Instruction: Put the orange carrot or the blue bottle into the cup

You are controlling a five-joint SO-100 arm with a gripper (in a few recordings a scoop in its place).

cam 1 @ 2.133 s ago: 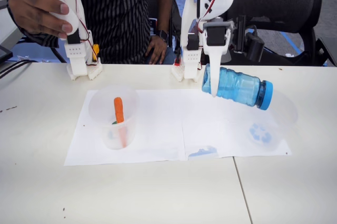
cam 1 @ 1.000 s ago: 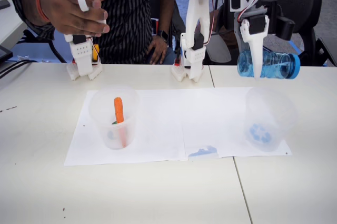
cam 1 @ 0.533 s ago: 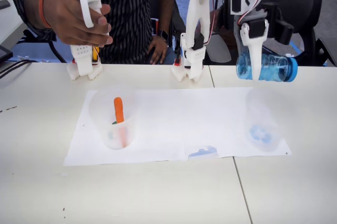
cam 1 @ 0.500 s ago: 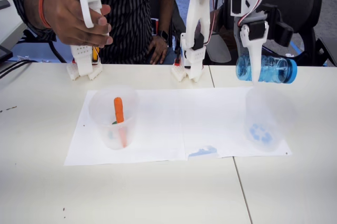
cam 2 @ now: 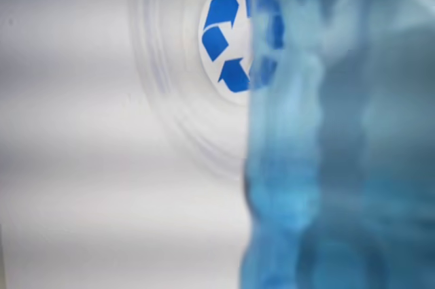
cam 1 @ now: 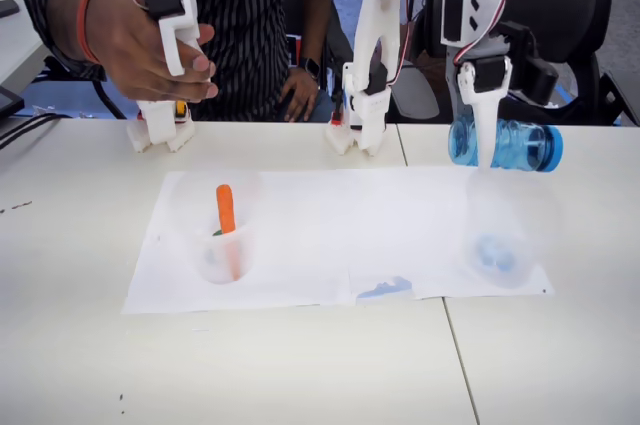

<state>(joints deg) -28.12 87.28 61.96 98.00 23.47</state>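
Blue bottle [cam 1: 512, 144] held lying sideways in air, cap to right in fixed view, directly above cup [cam 1: 510, 235]. Surface [cam 1: 300, 365] white, carries paper sheets [cam 1: 330, 235] under cup. Gripper [cam 1: 486, 140] hangs above cup, jaws clamped on bottle body. Wrist view: bottle [cam 2: 340, 139] blurred, fills right half; cup [cam 2: 197, 98] below with blue recycling arrows on base. Second clear tumbler [cam 1: 218, 230] stands well left of cup, orange carrot [cam 1: 226, 210] upright inside it.
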